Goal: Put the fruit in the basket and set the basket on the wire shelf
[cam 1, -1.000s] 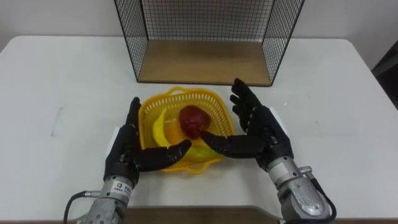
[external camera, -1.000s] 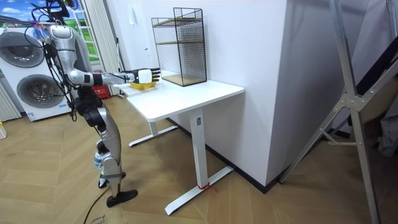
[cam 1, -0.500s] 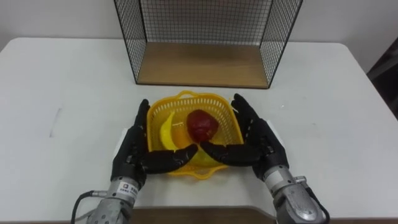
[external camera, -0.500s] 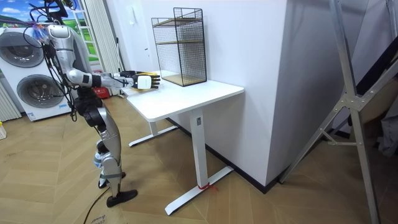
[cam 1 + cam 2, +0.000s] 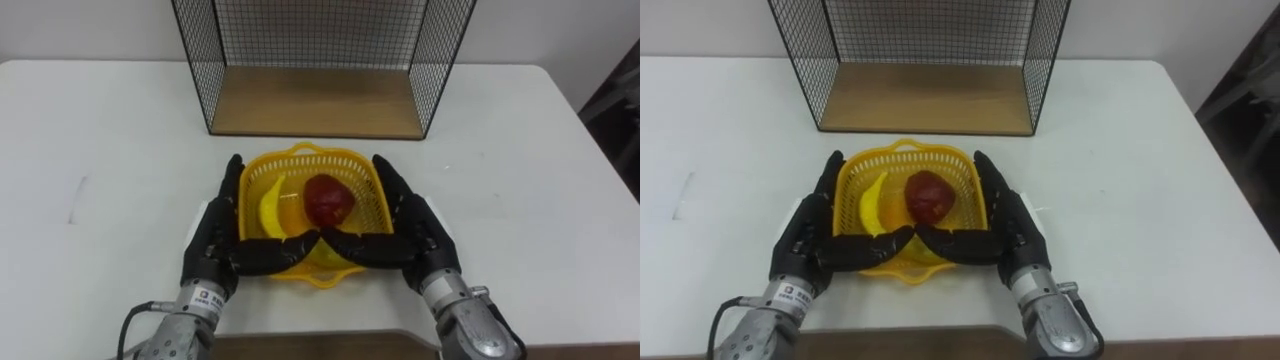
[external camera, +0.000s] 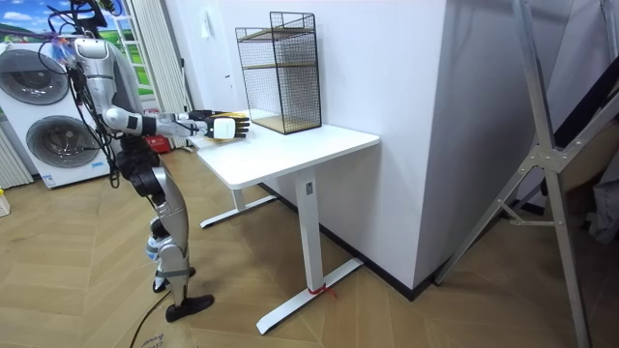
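Observation:
A yellow plastic basket (image 5: 300, 153) sits on the white table (image 5: 520, 150), just in front of the wire shelf (image 5: 315, 100). Inside it lie a yellow banana (image 5: 268, 208) and a red apple (image 5: 328, 198). My left hand (image 5: 212, 240) lies flat along the basket's left side and my right hand (image 5: 415, 230) along its right side. Fingers of both are straight, and the thumbs stretch across the front rim until they nearly meet. Whether the basket is off the table I cannot tell. In the room view I stand at the table's end with both arms held out to the basket (image 6: 224, 126).
The wire shelf (image 6: 280, 72) is a black mesh cage with a wooden floor, open toward me, standing at the table's back edge against the wall. Bare tabletop spreads to both sides. Washing machines (image 6: 39, 135) stand behind me.
My right hand came down and in against the basket's right side; the left hand moved right, pushing the basket with it. The thumbs closed toward each other at the front rim.

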